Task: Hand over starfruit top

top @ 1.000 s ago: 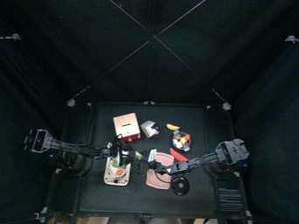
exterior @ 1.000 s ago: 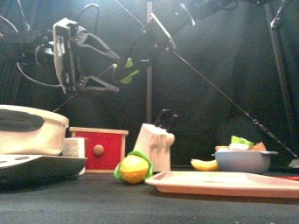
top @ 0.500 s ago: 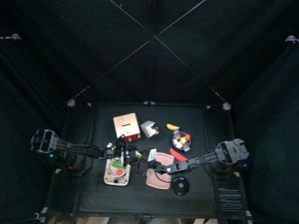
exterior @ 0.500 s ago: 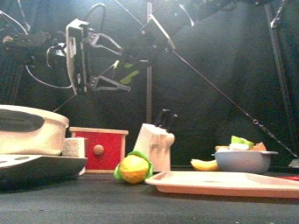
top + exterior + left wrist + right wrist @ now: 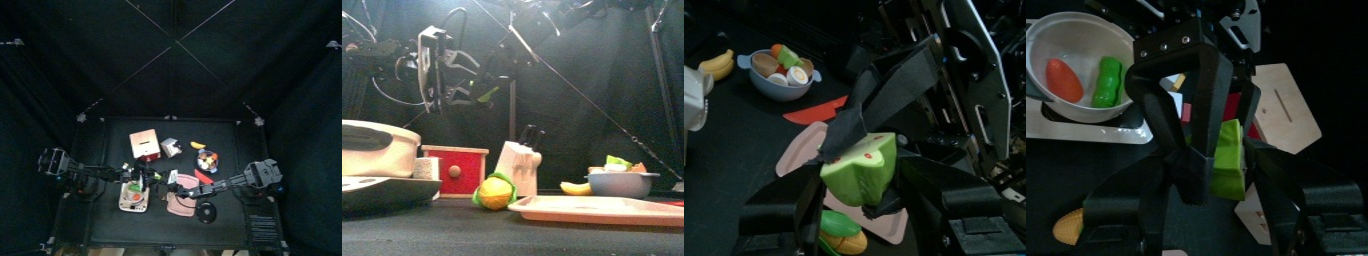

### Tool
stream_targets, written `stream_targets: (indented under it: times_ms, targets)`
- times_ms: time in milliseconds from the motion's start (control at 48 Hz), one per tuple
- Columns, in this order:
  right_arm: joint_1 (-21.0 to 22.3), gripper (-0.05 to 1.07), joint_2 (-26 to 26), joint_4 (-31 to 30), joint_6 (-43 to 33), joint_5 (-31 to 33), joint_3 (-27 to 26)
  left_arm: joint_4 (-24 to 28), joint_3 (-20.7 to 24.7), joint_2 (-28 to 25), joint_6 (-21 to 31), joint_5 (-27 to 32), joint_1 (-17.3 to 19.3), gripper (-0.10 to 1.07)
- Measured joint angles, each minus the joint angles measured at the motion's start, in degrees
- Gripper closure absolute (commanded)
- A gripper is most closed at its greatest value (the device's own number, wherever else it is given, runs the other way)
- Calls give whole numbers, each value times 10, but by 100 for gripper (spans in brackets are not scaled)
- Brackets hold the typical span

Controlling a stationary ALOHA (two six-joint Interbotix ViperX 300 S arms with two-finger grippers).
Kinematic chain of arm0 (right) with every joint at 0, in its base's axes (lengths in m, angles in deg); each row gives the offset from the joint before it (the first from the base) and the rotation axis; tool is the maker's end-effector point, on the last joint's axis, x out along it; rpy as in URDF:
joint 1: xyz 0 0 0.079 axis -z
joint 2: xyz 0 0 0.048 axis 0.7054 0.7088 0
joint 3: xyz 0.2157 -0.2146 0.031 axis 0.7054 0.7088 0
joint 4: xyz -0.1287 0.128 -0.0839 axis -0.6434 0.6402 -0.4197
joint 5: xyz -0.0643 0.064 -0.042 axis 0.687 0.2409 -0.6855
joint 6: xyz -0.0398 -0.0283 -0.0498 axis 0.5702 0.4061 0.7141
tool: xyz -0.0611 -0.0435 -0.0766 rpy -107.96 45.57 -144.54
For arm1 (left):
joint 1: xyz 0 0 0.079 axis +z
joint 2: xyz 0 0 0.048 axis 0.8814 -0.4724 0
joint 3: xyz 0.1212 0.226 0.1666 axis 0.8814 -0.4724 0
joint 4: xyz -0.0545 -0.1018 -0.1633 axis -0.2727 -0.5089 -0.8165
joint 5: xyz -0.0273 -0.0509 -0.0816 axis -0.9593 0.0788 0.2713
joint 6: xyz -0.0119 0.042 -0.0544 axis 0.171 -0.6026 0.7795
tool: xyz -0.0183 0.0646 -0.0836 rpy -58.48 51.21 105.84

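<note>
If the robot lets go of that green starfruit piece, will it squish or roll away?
Probably no squish: the starfruit top keeps crisp ridges and a flat cut face while the right gripper pinches it, so it looks like stiff toy plastic. It seems light, held high in the air. Dropped, its ridged wedge shape would likely tumble, not roll far. Its glossy skin may be slippery.

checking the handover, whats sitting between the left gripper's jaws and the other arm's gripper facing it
The green starfruit top lies between them, as the left wrist view shows: the right gripper holds it, and the left gripper meets it from the other side. The right wrist view shows the same piece.
</note>
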Motion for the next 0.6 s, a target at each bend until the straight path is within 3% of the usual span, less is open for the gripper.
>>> stream_targets:
  times_ms: [333,604]
  targets:
    - [6,1,5,46,5,-4,-5,0,-6,0,-1,0,1,26]
    - [5,1,-18,54,-4,5,32,0,-21,4,-3,11,1,26]
